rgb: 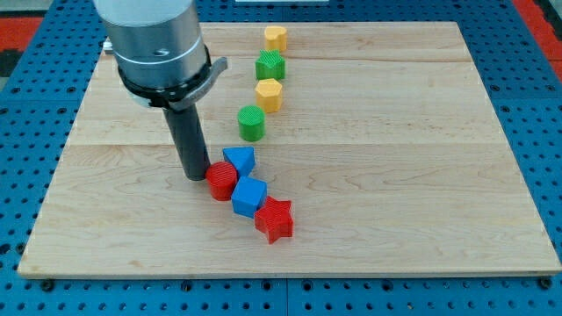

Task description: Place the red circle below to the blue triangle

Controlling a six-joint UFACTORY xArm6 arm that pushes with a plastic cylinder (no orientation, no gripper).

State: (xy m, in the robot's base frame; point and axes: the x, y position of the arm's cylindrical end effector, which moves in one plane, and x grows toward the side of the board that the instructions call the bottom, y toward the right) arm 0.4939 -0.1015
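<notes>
my tip [197,175] touches red circle's [221,181] left side; blue triangle [240,161] just above-right; no pincer fitted.

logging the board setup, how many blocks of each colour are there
red: 2, the red circle and a red star
blue: 2, the blue triangle and a blue cube
green: 2, a green circle and a green star
yellow: 2, a yellow hexagon and a yellow block
total: 8

My tip [196,175] touching red circle [221,181], beside blue triangle [240,161]
</notes>
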